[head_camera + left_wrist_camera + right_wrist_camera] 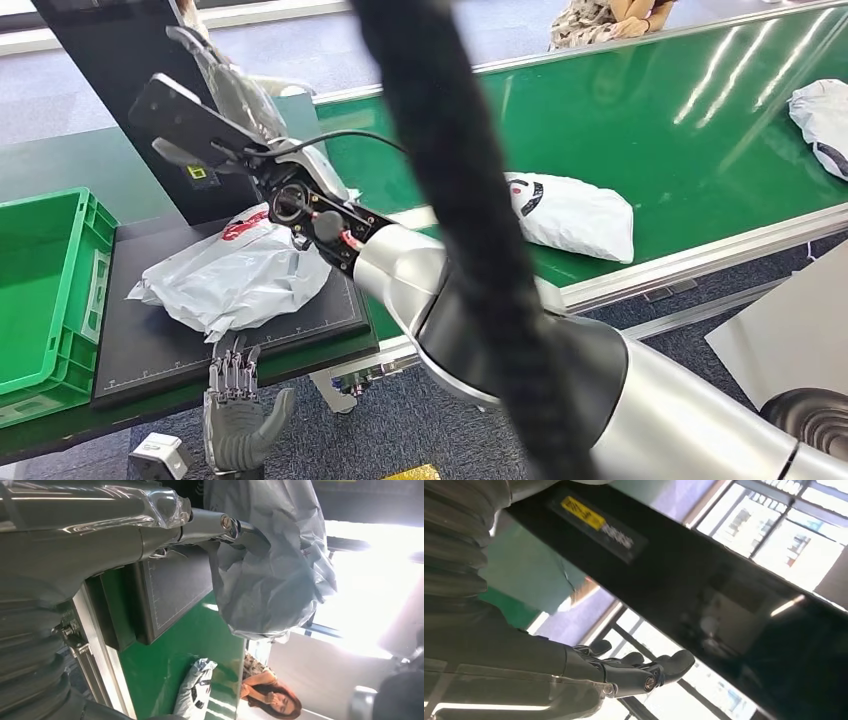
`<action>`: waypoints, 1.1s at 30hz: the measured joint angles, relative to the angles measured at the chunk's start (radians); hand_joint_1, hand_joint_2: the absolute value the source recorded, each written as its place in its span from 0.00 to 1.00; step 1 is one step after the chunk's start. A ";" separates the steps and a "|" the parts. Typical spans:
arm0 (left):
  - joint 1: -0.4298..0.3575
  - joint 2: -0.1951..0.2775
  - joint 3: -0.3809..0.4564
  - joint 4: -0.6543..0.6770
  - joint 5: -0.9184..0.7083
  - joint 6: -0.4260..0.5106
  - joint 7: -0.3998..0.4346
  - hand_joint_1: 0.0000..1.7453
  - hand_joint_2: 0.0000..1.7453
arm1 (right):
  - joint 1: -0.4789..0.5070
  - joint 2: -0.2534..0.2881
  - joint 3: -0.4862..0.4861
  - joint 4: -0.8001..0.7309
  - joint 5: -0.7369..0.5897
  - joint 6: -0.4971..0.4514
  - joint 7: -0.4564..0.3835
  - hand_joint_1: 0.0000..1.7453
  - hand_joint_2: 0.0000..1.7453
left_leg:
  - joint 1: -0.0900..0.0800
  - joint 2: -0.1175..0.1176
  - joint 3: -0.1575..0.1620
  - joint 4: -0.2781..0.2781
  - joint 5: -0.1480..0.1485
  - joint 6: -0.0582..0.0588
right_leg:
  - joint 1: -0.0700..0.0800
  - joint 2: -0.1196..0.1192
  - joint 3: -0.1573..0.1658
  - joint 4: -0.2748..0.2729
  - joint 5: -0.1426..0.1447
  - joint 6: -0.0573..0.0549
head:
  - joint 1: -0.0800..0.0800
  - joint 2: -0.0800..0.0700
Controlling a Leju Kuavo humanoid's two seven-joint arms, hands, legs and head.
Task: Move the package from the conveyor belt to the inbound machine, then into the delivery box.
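A crumpled grey-white package (pixel 235 275) with a red mark lies on the black plate (pixel 310 320) of the inbound machine. My left hand (pixel 238 410) stands just below the plate's near edge, fingers straight and pointing up at the package's lower corner, thumb apart. In the left wrist view a fingertip (pixel 240 530) touches the package (pixel 275 580), and nothing is gripped. My right arm reaches across over the package. Its plastic-covered right hand (pixel 225 90) is raised beside the machine's black post (pixel 110 60). In the right wrist view the right hand (pixel 624 672) holds nothing, fingers loosely apart.
A green crate (pixel 45 290) stands left of the plate. On the green conveyor belt (pixel 650 130) lie a second white package (pixel 575 215) and a third one (pixel 822 115) at the far right. A thick black cable (pixel 450 200) hangs across the view. A person (pixel 610 20) sits beyond the belt.
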 joint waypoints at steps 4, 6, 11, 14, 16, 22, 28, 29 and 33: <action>0.014 -0.002 0.010 -0.017 0.000 0.001 0.000 0.00 1.00 | -0.032 -0.036 -0.051 -0.027 0.038 -0.007 0.002 0.00 1.00 | 0.000 0.000 0.000 0.000 0.000 0.000 | 0.000 0.000 0.000 0.000 0.000 0.000 | 0.000 0.000; 0.019 -0.002 0.013 -0.023 0.000 0.001 0.000 0.00 1.00 | -0.034 -0.058 -0.075 -0.046 0.058 -0.010 0.003 0.00 1.00 | 0.000 0.000 0.000 0.000 0.000 0.000 | 0.000 0.000 0.000 0.000 0.000 0.000 | 0.000 0.000; 0.022 -0.003 0.016 -0.026 0.000 -0.004 0.000 0.00 1.00 | -0.018 -0.132 -0.146 -0.117 0.112 -0.016 0.000 0.00 1.00 | 0.000 -0.001 0.000 0.000 0.000 0.000 | 0.000 -0.001 0.000 0.000 0.000 0.000 | 0.000 0.000; 0.022 -0.003 0.016 -0.026 -0.001 -0.003 0.000 0.00 1.00 | 0.017 -0.184 -0.206 -0.188 0.171 -0.009 0.006 0.00 1.00 | 0.000 -0.002 0.000 0.000 0.000 0.000 | 0.000 -0.002 0.000 0.000 0.000 0.000 | 0.000 0.000; 0.022 -0.003 0.016 -0.026 -0.011 0.001 0.000 0.00 1.00 | 0.055 -0.220 -0.252 -0.239 0.220 0.004 0.005 0.00 1.00 | 0.000 -0.002 0.000 0.000 0.000 0.000 | 0.000 -0.002 0.001 0.000 0.000 0.000 | 0.000 0.000; 0.030 -0.004 0.033 -0.042 -0.061 0.020 0.000 0.00 1.00 | 0.269 -0.346 -0.406 -0.411 0.339 0.061 -0.049 0.00 1.00 | 0.000 -0.005 0.000 0.000 -0.001 0.000 | 0.000 -0.004 0.001 -0.001 0.000 0.001 | 0.000 0.000; 0.045 -0.004 0.053 -0.071 -0.074 0.031 0.000 0.00 1.00 | 0.481 -0.436 -0.514 -0.526 0.360 0.086 -0.104 0.00 1.00 | 0.000 -0.005 -0.001 0.000 -0.001 0.001 | 0.000 -0.004 0.001 -0.001 -0.001 0.001 | 0.000 0.000; 0.047 -0.004 0.054 -0.076 -0.075 0.037 0.000 0.00 1.00 | 0.518 -0.446 -0.527 -0.550 0.366 0.088 -0.107 0.00 1.00 | 0.000 -0.006 0.000 0.000 -0.001 0.000 | 0.000 -0.005 0.001 -0.001 -0.001 0.001 | 0.000 0.000; 0.066 -0.002 0.056 -0.102 -0.082 0.060 0.000 0.00 1.00 | 0.811 -0.481 -0.603 -0.723 0.388 0.059 -0.182 0.00 1.00 | 0.002 -0.019 0.002 0.000 -0.004 0.000 | 0.003 -0.018 0.008 -0.001 -0.009 0.001 | 0.000 0.000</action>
